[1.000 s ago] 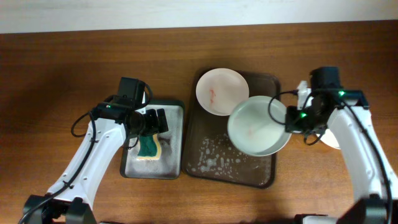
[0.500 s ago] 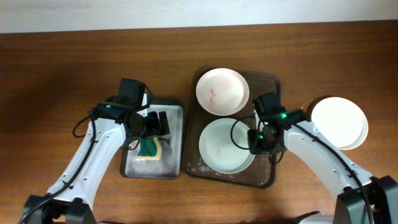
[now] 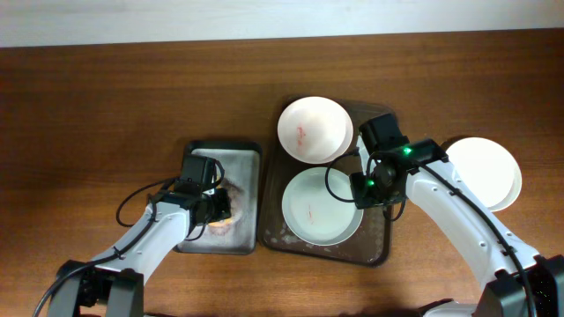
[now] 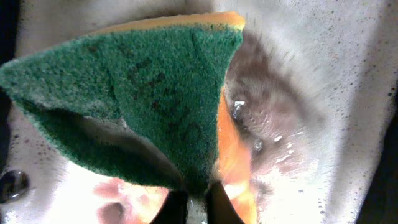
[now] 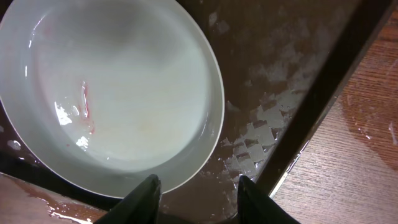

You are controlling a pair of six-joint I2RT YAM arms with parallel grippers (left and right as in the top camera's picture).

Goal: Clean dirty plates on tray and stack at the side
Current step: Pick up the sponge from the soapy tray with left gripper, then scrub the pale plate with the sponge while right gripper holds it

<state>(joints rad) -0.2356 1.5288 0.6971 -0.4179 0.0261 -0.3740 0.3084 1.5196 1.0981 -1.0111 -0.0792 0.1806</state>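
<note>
**Sponge clenched by left hand, right hand released beside plate on tray**

The green-and-orange scouring sponge (image 4: 143,93) was gripped in the left hand (image 3: 214,209), pinched at its lower edge between the closed fingers (image 4: 176,210). Sponge and hand were held low over the wet, foam-flecked small grey metal tray (image 3: 247,160); contact with it could not be judged.

The right hand (image 3: 366,189) was released, its fingers (image 5: 148,194) spread apart over the large dark brown rectangular tray (image 3: 381,245). The near rim of a round white shallow plate with a thin red streak (image 3: 322,207) was seen just ahead of the spread fingers, lying flat in the tray among soap suds. Whether the fingers touched the rim could not be told.

A second round white plate, smeared red (image 3: 313,129), was seen beyond the right hand at the tray's far end. A third round white plate (image 3: 480,172) rested on the wooden tabletop (image 3: 106,106) off the tray, on the outer side of the right hand.
</note>
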